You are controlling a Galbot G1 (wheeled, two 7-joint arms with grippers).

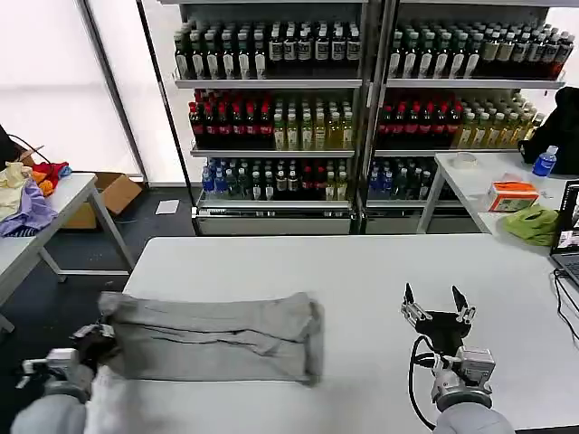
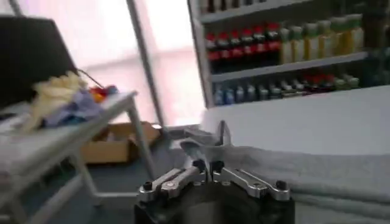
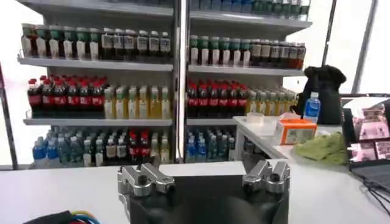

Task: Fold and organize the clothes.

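Shirt [image 1: 217,339] edge behind left gripper [image 1: 98,342]

The folded shirt [image 1: 217,336] is plain light grey, lying on a white desk [image 1: 362,271]. On the neighbouring white desk [image 1: 479,181] sit an olive-green cloth [image 1: 532,223], an orange-topped box [image 1: 512,194] and a blue-capped bottle [image 1: 545,161].

Bottle-stocked shelves [image 1: 362,99] behind white table [image 1: 362,271]; bright windows [image 1: 54,81] left; dark floor [image 1: 136,235].

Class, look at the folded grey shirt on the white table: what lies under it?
Only the white table shows around the shirt. Whatever lies beneath its folds is covered.
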